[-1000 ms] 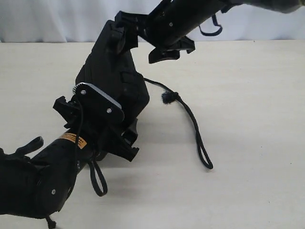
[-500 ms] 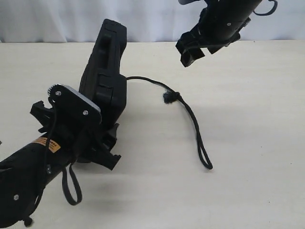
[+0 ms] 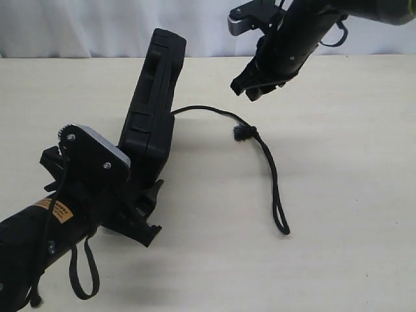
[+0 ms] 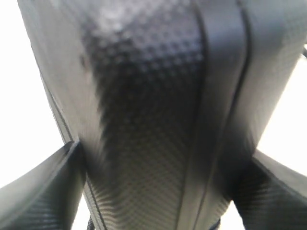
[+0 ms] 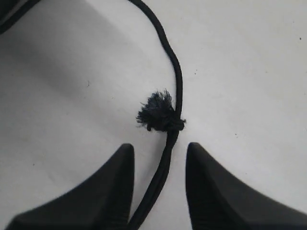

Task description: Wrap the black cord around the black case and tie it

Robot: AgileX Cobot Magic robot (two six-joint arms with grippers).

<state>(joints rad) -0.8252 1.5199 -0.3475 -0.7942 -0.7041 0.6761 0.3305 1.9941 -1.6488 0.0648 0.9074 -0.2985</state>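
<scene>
The black case (image 3: pixel 155 97) stands on its edge on the table, tilted, its lower end gripped by my left gripper (image 3: pixel 144 185). In the left wrist view the case (image 4: pixel 153 96) fills the space between the two fingers of the left gripper (image 4: pixel 163 151). The black cord (image 3: pixel 268 162) runs from the case across the table to a frayed knot (image 3: pixel 242 132) and ends in a loop at the right. My right gripper (image 3: pixel 250 88) hovers above the knot, open. In the right wrist view the cord (image 5: pixel 170 62) and knot (image 5: pixel 158 115) lie below the right gripper (image 5: pixel 158 148), untouched.
The beige table (image 3: pixel 344 208) stretches to the right and front of the cord. A white curtain (image 3: pixel 78 26) hangs behind the table. A black strap loop (image 3: pixel 84 276) dangles from my left arm near the front edge.
My right gripper left the top of the case, swung right, then came down over the knot with its jaws narrower. The case stands more upright and the cord has shifted slightly.
</scene>
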